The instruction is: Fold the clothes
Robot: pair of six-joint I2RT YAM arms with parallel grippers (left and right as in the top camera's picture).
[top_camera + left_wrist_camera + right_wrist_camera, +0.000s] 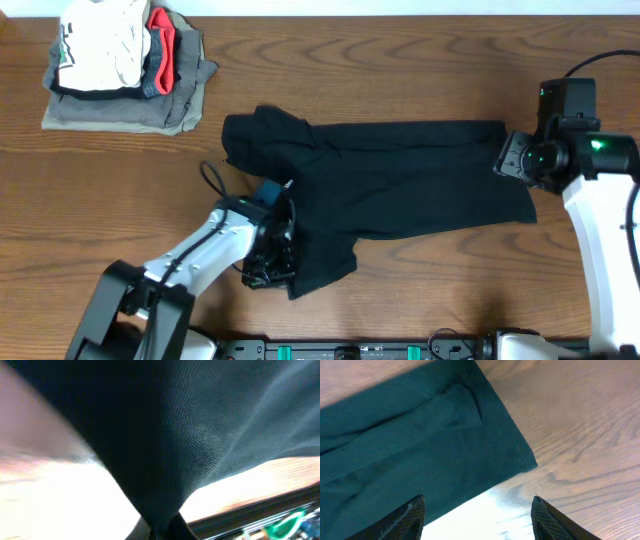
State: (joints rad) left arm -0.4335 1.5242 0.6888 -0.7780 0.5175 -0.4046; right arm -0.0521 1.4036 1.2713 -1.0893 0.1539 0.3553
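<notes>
The black T-shirt [390, 180] lies spread across the middle of the wooden table, its left part bunched and partly folded over. My left gripper [275, 255] is at the shirt's front left corner and is shut on the black fabric [180, 450], which fills the left wrist view and runs down into the jaws. My right gripper [520, 160] hovers over the shirt's right edge. Its fingers [477, 512] are wide apart and empty, above the shirt's corner [525, 460] and bare table. A small white logo shows near my left gripper.
A stack of folded garments stands at the back left: a white one with dark print [100, 45], a red-and-black one [163, 45] and a grey-olive one [130, 110] below. The table's front edge with a black rail [350, 350] is near the left arm.
</notes>
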